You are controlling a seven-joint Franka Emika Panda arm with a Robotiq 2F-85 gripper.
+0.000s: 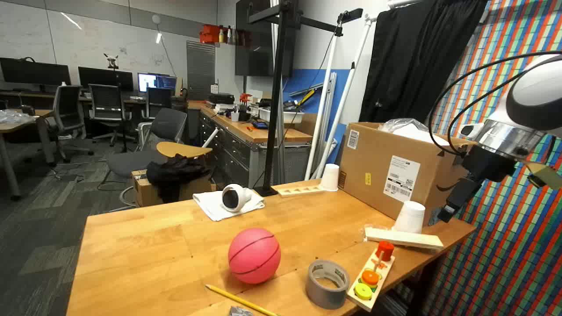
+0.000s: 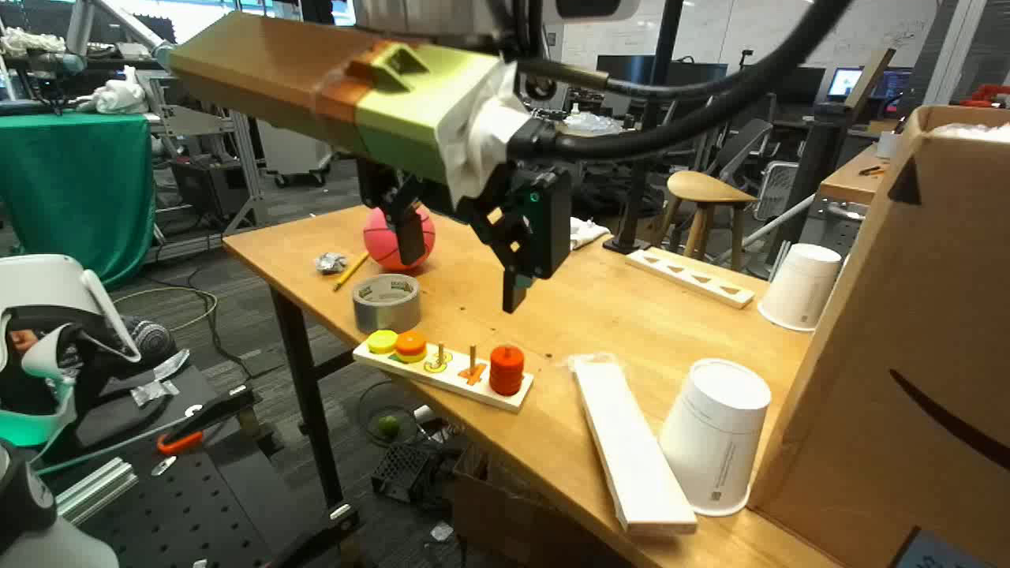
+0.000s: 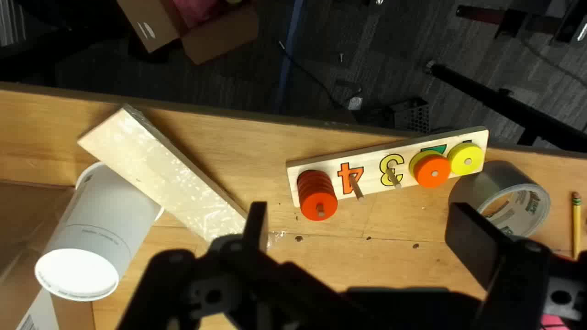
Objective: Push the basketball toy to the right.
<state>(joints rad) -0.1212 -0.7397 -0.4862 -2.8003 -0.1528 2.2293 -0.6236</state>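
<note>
"Was the basketball toy (image 1: 254, 255) being pushed?"

"Seemingly not; in an exterior view it sat on the table (image 1: 145, 254), left of the tape roll (image 1: 325, 295) and apart."

"And the gripper (image 2: 461, 278)?"

"Farther right, aloft, jaws spread, holding nothing. The whole push apparently remained."

Ext. cams angled down across table (image 1: 153, 250), wrist cam overhead, pegboard (image 3: 372, 174) in all

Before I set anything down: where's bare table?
In an exterior view, two bare patches: table left of the basketball toy, and between it and the cardboard box. Crowded: the edge with the tape roll, number board, wrapped plank and adjacent white cup.
</note>
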